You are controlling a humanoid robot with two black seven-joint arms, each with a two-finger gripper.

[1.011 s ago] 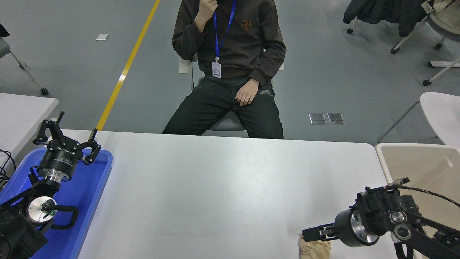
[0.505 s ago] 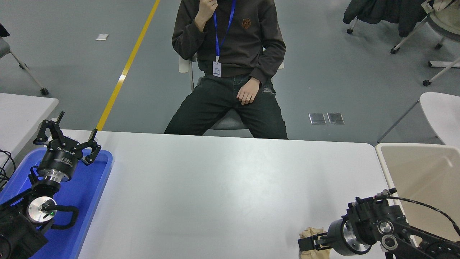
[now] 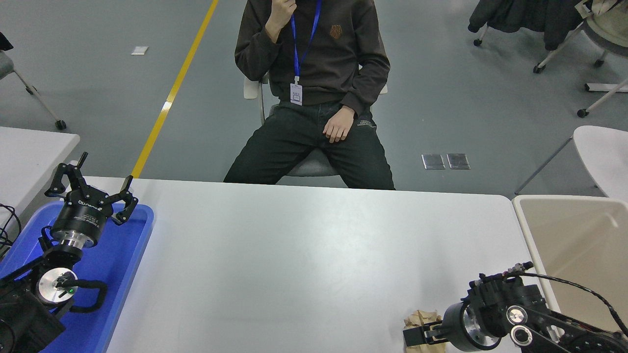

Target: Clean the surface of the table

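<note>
The table surface (image 3: 304,255) is a wide matte white top that fills the lower half of the head view. A crumpled brown paper ball (image 3: 418,319) lies on it near the front right edge. My right gripper (image 3: 414,336) points left, low over the table, right against the near side of the paper ball and partly covering it. My left gripper (image 3: 93,184) is open and empty, parked above the blue tray (image 3: 125,255) at the lower left.
A beige bin (image 3: 574,230) stands against the table's right end. A person (image 3: 314,73) sits on a chair at the far side, hands off the table. A smaller white table (image 3: 29,147) is at the left and a white chair (image 3: 603,152) at the right.
My right arm has moved down and toward the picture's bottom edge. More of the paper ball now shows beyond the gripper. The left arm has not moved.
</note>
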